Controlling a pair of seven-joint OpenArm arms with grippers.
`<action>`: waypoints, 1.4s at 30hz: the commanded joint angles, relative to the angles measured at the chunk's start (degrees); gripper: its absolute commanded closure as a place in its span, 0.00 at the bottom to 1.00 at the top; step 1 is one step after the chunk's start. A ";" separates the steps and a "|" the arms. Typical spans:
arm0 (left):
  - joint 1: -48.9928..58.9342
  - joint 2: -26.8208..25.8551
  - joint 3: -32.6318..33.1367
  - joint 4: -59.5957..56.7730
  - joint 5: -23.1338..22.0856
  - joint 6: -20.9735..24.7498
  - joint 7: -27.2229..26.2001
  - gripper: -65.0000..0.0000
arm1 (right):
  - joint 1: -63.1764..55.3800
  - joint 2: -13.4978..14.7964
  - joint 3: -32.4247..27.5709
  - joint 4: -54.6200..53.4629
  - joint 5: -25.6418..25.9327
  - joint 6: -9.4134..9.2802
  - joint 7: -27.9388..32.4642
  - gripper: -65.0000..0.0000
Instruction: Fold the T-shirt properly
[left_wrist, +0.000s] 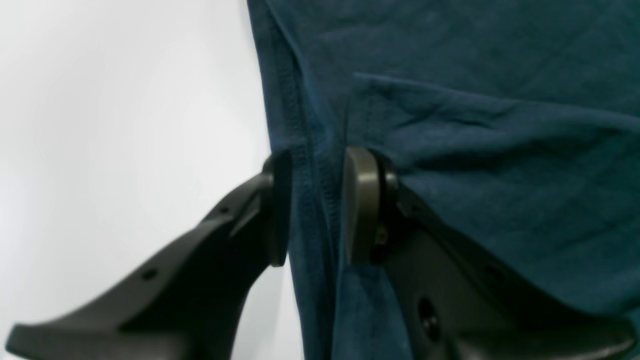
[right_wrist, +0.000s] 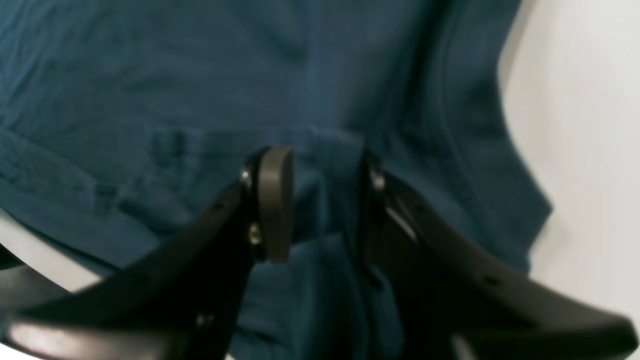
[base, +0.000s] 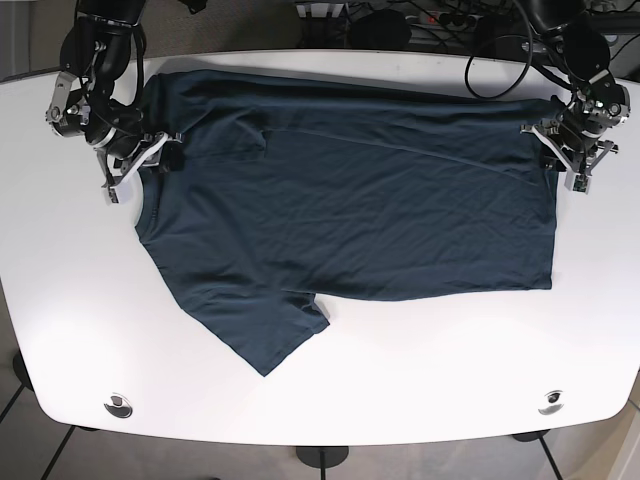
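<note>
White desk: T-shirt spread flat toward far edge. Left gripper straddles the hem, right gripper bunched fabric, neither fully pinched. Advice: clamp both layers, lift evenly.
</note>
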 joint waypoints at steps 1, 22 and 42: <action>-0.38 -1.02 -0.20 0.86 -0.52 0.07 -0.81 0.77 | 0.17 0.83 0.35 1.95 0.75 0.44 0.47 0.72; -0.38 -1.02 -0.20 0.86 -0.52 0.07 -0.81 0.77 | 2.90 0.57 0.43 7.32 0.67 0.35 1.44 0.98; 0.76 -0.84 -0.29 6.22 -0.78 0.07 2.09 0.76 | 2.11 3.29 0.87 10.48 0.75 -4.39 1.44 0.48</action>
